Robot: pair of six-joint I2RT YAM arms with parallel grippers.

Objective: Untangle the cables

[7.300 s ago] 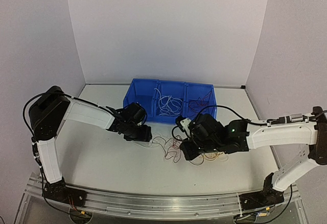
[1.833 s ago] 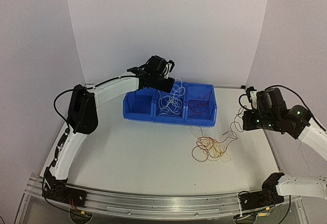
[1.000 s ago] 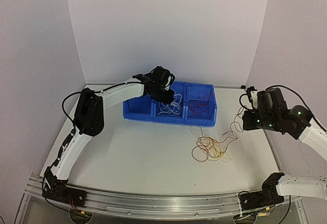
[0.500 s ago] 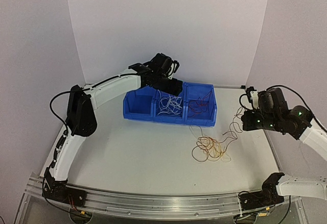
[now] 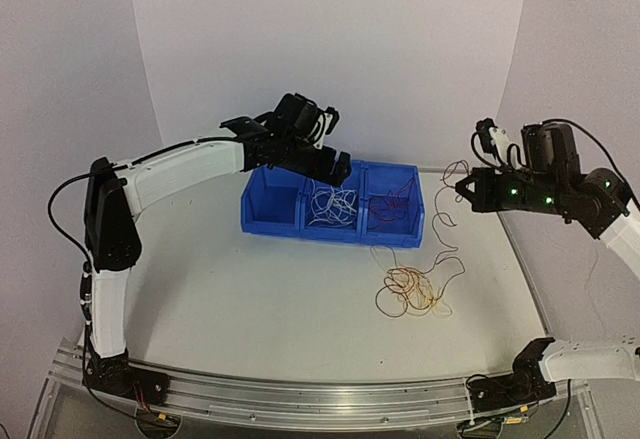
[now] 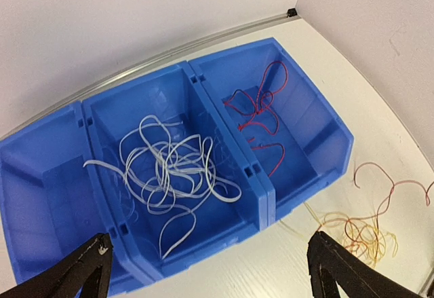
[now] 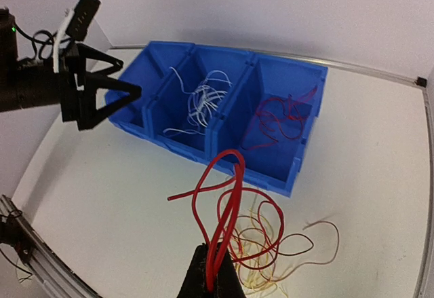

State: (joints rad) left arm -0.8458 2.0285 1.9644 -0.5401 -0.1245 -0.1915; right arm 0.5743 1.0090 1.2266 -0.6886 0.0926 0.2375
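A red cable point(image 7: 222, 206) is pinched in the closed right gripper point(image 7: 211, 276) and held up right of the blue bin point(image 5: 300, 227), its tail apparently trailing to the yellow-and-red heap point(image 5: 412, 294) before the bin's right end. The left gripper point(image 5: 337, 166) is spread wide, empty, above the bin. Should a loop be snagged, the whole heap could be dragged up too.

Likely a lab — bare white walls point(image 5: 330, 59), aluminium rail point(image 5: 320, 400).
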